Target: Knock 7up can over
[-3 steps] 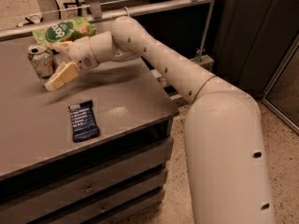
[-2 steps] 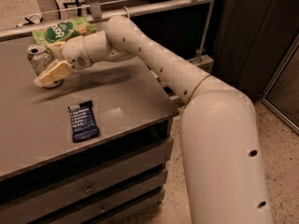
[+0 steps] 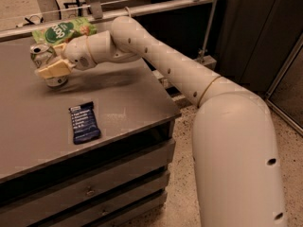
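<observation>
The 7up can (image 3: 43, 56) stands at the far left of the grey table (image 3: 123, 103), just in front of the green snack bag (image 3: 64, 32). It is tilted, its silver top leaning left. My gripper (image 3: 54, 59) is right against the can's right side. Its fingers are apart. The lower cream finger (image 3: 53, 69) lies across the front of the can's body and hides part of it. The upper one (image 3: 59, 48) is beside the can's top. The can's base (image 3: 57, 82) shows below the lower finger.
A dark blue wrapped bar (image 3: 84, 122) lies flat nearer the table's front. A metal rail (image 3: 156, 6) runs behind the table. My arm (image 3: 180, 74) stretches over the table's right edge. Drawers (image 3: 94, 188) sit below the tabletop.
My gripper has moved left and back into the can. The can, upright before, now leans to the left.
</observation>
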You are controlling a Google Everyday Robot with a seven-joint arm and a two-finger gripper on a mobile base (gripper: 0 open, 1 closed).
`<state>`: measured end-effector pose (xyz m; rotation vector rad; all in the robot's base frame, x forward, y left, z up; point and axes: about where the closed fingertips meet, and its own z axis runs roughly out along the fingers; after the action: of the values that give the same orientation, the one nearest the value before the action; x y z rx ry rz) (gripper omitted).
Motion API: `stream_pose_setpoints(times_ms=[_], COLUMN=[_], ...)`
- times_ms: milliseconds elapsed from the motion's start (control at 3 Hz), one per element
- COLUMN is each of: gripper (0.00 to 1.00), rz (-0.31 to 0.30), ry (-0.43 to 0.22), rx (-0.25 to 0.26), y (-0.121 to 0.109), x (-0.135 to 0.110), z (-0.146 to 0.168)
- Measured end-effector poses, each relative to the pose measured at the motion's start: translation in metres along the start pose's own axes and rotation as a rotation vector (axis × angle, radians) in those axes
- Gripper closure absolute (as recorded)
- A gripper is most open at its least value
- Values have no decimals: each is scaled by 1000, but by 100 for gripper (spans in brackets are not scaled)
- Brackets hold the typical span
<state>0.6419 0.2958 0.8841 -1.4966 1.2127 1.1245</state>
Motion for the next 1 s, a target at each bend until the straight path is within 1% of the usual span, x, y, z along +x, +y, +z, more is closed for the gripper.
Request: stream_pose_setpoints(times_ms=[333, 667, 1000], gripper=[88, 100, 100], rz=[-1, -15, -32], ry=[34, 111, 248], rx=[26, 24, 10], y=[-1, -11, -33], x=[-4, -12, -22], z=[-19, -35, -54])
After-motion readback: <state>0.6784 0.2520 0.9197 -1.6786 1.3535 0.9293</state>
